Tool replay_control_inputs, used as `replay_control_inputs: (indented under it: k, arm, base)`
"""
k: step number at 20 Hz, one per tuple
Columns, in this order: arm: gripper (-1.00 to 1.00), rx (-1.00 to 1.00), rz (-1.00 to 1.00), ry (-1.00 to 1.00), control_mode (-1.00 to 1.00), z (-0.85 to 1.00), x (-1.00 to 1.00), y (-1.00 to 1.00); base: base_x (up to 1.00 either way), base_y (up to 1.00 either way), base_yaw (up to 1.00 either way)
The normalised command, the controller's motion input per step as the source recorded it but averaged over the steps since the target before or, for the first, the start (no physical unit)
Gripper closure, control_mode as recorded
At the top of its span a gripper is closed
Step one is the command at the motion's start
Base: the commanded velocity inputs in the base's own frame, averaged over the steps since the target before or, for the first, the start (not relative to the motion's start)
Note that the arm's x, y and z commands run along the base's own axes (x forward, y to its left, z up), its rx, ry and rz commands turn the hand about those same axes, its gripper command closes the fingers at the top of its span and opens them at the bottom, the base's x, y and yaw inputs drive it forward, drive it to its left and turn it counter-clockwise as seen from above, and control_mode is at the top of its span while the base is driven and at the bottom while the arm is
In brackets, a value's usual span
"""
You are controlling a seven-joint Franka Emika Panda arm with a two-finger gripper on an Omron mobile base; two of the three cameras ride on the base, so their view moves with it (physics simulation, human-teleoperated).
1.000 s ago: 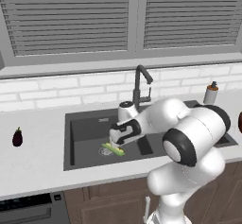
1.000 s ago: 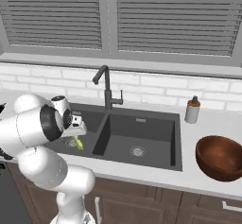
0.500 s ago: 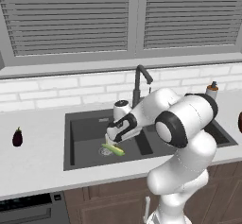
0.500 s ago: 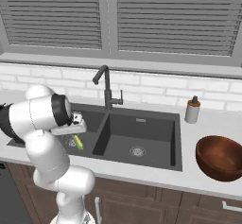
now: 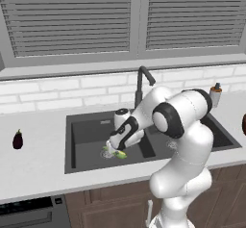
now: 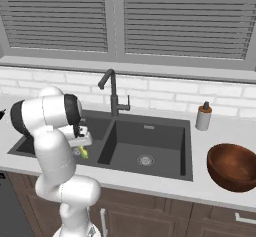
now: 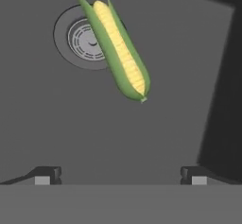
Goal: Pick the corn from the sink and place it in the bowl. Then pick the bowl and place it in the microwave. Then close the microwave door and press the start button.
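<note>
One corn [image 7: 118, 53] cob, yellow kernels in green husk, lying on the floor of the sink [image 5: 86, 131], in the basin on the robot's left. In the hand view it lies slantwise, its yellow tip overlapping the round silver drain [image 7: 80, 38], its green stem end pointing away from the drain. In the left base view the corn [image 5: 117, 153] shows just under the hand; in the right base view it [image 6: 84, 152] shows as a yellow-green sliver beside the arm.

One pair of fingers [image 7: 120, 176], spread wide and released, grasping nothing. The two dark tips [image 7: 47, 175] stand well apart at the bottom of the hand view, above bare sink floor, with the corn ahead of them and not touched. From the left base view the fingers [image 5: 111, 147] hang low inside the left basin, close over the cob.

One reddish-brown bowl [image 6: 234, 167], upright on the worktop [image 6: 210, 191] to the right of the sink, well apart from the corn.

One black faucet [image 6: 112, 92] behind the divider between the two basins.

One soap bottle [image 6: 203, 116] on the worktop to the right of the sink, near its back corner.

One dark purple eggplant [image 5: 18, 139] on the worktop left of the sink, well apart from it.
</note>
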Motion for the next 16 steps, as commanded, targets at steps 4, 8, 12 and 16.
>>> replay_control_inputs:
  k: [4,8,12,16]
  arm:
    - [-1.0,0.0,0.0,0.0,-1.0,-0.18,0.34,0.0]
    - [-1.0,0.0,0.0,0.0,-1.0,-0.15,0.42,0.0]
    - [-1.0,0.0,0.0,0.0,-1.0,-0.29,0.33,0.0]
    - [-1.0,0.0,0.0,0.0,-1.0,-0.41,0.06,0.0]
  base:
    - [0.0,0.0,0.0]
    - [0.0,0.0,0.0]
    - [0.0,0.0,0.0]
    - [0.0,0.0,0.0]
